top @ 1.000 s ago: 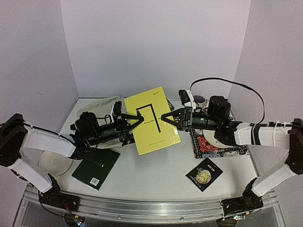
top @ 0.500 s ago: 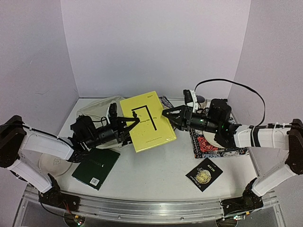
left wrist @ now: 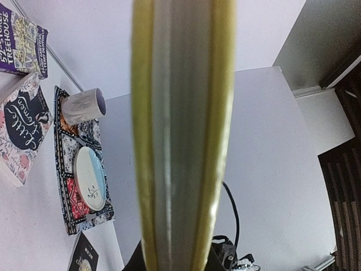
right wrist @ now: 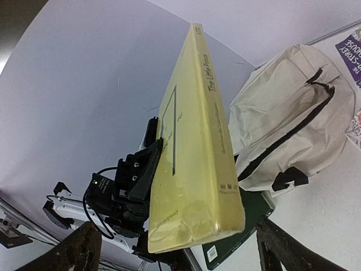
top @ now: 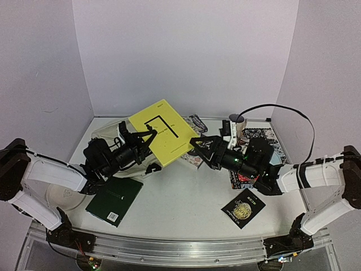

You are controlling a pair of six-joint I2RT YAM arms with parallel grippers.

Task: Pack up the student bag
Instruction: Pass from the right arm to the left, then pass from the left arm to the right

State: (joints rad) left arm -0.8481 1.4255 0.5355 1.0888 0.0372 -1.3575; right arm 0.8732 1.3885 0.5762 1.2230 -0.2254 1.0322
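Note:
A yellow book (top: 159, 131) is held in the air by its left edge, with my left gripper (top: 145, 138) shut on it. In the left wrist view the book's page edge (left wrist: 180, 113) fills the middle and hides most of the left gripper (left wrist: 180, 263). My right gripper (top: 198, 151) stands open just right of the book and apart from it. In the right wrist view the right gripper (right wrist: 179, 248) stays wide, with the book (right wrist: 197, 169) in front of it. The student bag (right wrist: 287, 130), cream with black zippers, lies behind the left arm (top: 107, 129).
A green book (top: 114, 200) lies at the front left beside a pale plate (top: 62, 195). A black book with a gold emblem (top: 243, 208) lies front right. A patterned mat (left wrist: 67, 212) carries a plate (left wrist: 90, 179); a mug (left wrist: 83, 105) and two more books (left wrist: 25, 132) lie near it.
My right gripper opened, let go of the yellow book and drew back down to the right. My left gripper kept hold of the book and carried it up and left, tilting it.

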